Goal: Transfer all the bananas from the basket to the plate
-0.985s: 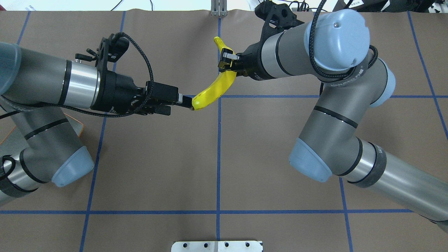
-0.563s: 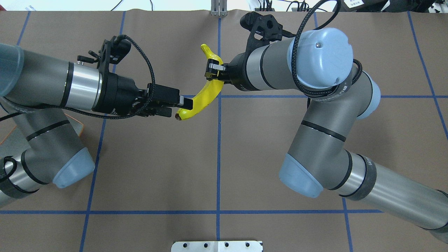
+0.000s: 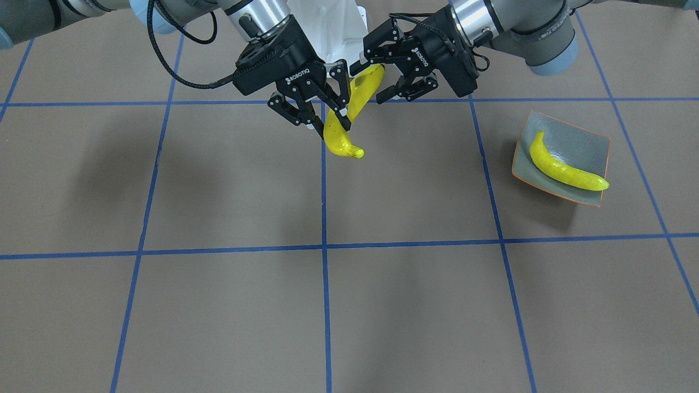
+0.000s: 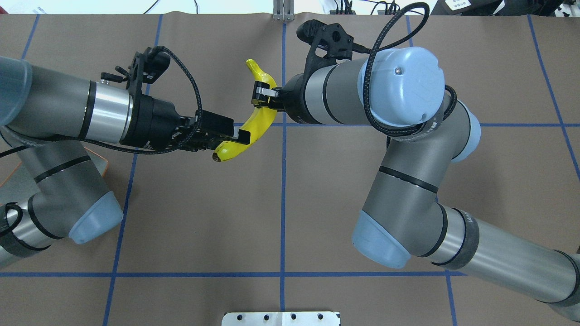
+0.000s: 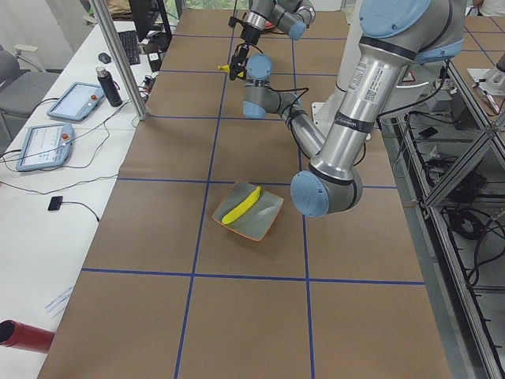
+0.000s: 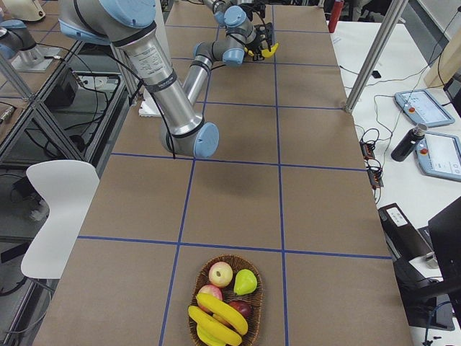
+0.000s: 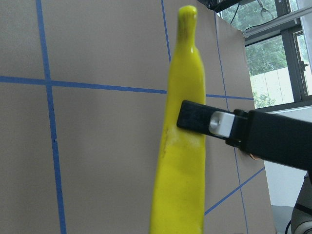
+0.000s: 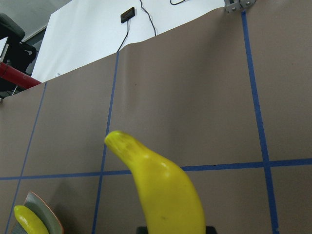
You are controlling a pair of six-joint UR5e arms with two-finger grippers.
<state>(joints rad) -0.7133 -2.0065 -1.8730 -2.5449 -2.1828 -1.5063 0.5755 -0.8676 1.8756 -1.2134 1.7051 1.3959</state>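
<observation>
The left arm and right arm are grey tubes with pale blue caps, trailing braided black cables. The left gripper and right gripper are black, lettered ROBOTIQ.

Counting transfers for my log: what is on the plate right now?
One banana lies on the plate; nothing else shows there. In the overhead view the left arm covers most of the plate, so that view cannot confirm it.
</observation>
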